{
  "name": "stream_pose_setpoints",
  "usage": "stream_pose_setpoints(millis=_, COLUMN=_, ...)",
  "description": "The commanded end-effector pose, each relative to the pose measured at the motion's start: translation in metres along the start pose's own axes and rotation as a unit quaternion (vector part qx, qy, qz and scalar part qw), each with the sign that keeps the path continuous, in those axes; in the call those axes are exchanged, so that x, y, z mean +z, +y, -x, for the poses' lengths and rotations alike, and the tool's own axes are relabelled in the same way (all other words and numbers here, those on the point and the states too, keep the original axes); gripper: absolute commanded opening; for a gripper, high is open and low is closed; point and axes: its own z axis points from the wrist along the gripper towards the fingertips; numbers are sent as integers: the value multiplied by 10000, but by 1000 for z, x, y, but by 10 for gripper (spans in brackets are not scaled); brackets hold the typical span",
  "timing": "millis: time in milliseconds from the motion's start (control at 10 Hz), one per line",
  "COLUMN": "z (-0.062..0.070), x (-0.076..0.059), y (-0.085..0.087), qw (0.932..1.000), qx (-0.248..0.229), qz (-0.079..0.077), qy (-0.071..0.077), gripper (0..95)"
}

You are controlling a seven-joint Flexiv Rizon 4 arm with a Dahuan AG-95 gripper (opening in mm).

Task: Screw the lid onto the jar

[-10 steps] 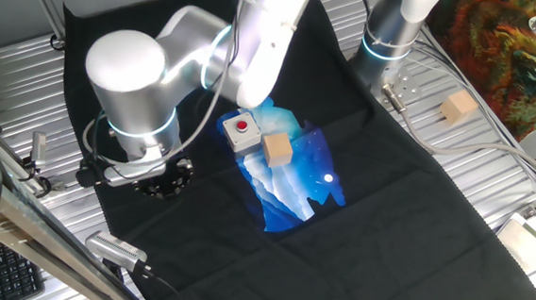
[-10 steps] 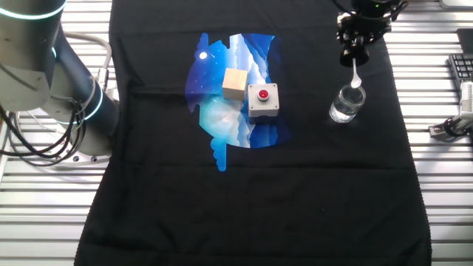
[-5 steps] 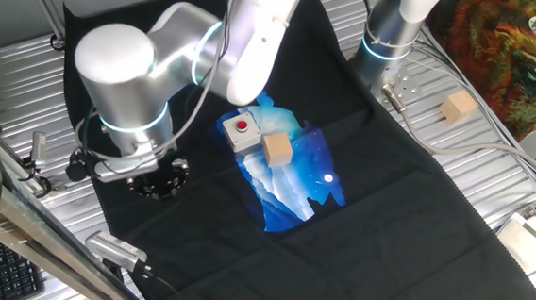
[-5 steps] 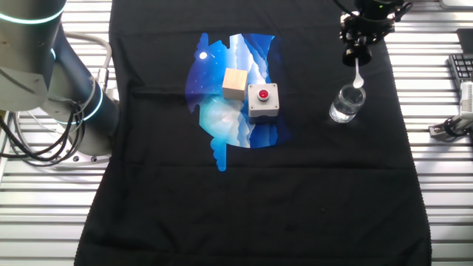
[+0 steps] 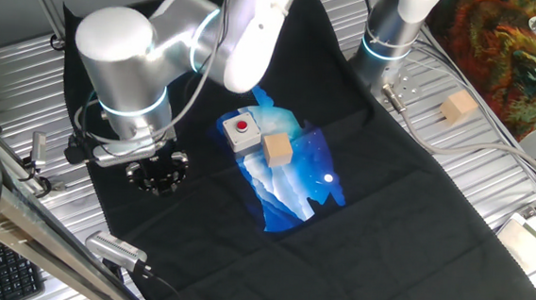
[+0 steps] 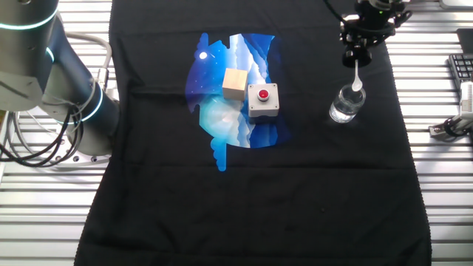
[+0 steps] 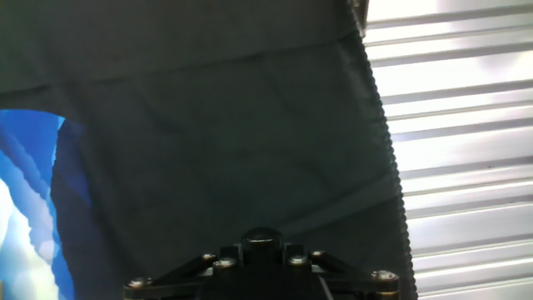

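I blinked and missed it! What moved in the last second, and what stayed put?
The pincer holding the lid rose a little, so the lid's white tip now hangs slightly higher over the jar. Nothing was grabbed or dropped. The jar, the wooden cube and the grey box with its red button stayed where they were.

This looks like a robot lab. A big silver robot arm (image 5: 161,57) stands on a ribbed metal table (image 6: 443,185), with loose cables (image 6: 37,148) and a keyboard (image 6: 460,70) nearby.
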Motion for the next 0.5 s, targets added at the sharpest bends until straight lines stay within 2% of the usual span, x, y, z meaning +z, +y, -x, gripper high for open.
stream_pose_setpoints(millis=100, z=0, x=1, y=0, qw=10000, qx=22, qz=-21, qy=-61, gripper=0)
stream_pose_setpoints(millis=500, z=-4, x=8, y=-4, qw=9997, qx=41, qz=-60, qy=-225, gripper=0)
